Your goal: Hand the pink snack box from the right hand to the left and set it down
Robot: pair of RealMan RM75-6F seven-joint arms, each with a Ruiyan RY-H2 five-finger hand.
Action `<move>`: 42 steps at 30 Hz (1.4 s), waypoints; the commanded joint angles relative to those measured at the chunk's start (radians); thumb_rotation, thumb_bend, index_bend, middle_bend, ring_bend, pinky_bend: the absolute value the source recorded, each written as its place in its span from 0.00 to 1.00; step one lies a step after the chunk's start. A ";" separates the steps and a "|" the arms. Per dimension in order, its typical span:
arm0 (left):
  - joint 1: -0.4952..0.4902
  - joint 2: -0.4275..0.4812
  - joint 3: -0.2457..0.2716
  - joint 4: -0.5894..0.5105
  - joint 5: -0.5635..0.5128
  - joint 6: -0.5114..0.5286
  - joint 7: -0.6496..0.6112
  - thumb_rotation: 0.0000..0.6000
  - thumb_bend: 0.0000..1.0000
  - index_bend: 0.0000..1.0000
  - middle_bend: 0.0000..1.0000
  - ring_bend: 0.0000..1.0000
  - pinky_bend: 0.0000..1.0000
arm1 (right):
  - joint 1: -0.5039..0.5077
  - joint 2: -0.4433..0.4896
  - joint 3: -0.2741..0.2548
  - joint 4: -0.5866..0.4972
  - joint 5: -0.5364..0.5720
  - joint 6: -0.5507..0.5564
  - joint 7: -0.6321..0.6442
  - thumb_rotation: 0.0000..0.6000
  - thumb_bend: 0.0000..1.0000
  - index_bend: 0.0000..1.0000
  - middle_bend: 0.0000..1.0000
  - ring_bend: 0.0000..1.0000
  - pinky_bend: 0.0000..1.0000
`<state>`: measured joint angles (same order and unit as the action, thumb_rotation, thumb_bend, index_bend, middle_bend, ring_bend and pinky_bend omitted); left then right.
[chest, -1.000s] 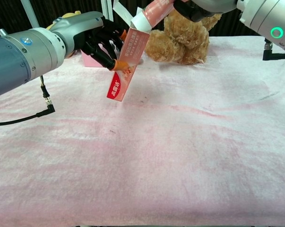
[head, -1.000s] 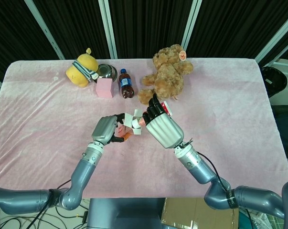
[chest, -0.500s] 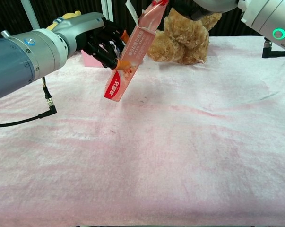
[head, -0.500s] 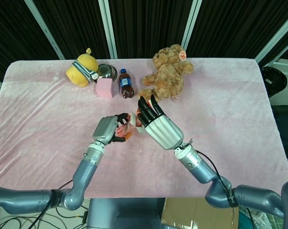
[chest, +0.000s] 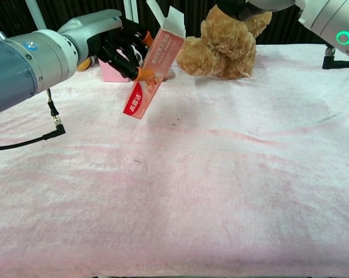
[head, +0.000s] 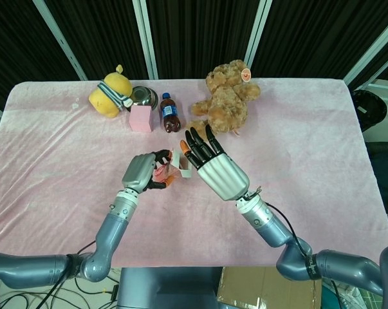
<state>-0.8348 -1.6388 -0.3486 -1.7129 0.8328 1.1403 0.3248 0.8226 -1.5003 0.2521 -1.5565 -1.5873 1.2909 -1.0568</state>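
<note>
The pink snack box (chest: 151, 68) hangs tilted above the pink tablecloth, its white top flap open. My left hand (chest: 112, 45) grips it by the middle, fingers wrapped around it. In the head view the box (head: 170, 170) shows between the two hands, mostly hidden by my left hand (head: 141, 172). My right hand (head: 214, 165) stands just right of the box with its fingers spread and nothing in them. The chest view shows only that arm's wrist (chest: 330, 24) at the top right.
Along the far side of the table stand a brown teddy bear (head: 223, 99), a cola bottle (head: 170, 114), a pink block (head: 140, 118), a metal bowl (head: 143, 96) and a yellow plush toy (head: 110, 96). The pink cloth (chest: 220, 191) covers the table.
My right hand has let go of the tube in the box and spread its fingers. The left hand keeps the box and has barely moved.
</note>
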 commanded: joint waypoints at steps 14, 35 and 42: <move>-0.035 0.093 0.100 0.037 -0.034 0.006 0.303 1.00 0.35 0.45 0.44 0.38 0.46 | -0.026 0.016 0.030 -0.025 0.069 0.007 -0.028 1.00 0.36 0.12 0.09 0.01 0.15; -0.060 0.130 0.182 0.041 -0.201 -0.007 0.493 1.00 0.20 0.29 0.26 0.22 0.33 | -0.039 -0.001 0.017 -0.029 0.086 0.014 -0.022 1.00 0.36 0.12 0.09 0.01 0.15; -0.055 0.131 0.184 0.032 -0.187 -0.003 0.473 1.00 0.12 0.14 0.12 0.11 0.22 | -0.048 0.005 0.011 -0.028 0.089 0.016 -0.020 1.00 0.36 0.12 0.09 0.01 0.15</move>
<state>-0.8910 -1.5084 -0.1642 -1.6789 0.6438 1.1358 0.7996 0.7749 -1.4956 0.2633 -1.5841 -1.4985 1.3067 -1.0774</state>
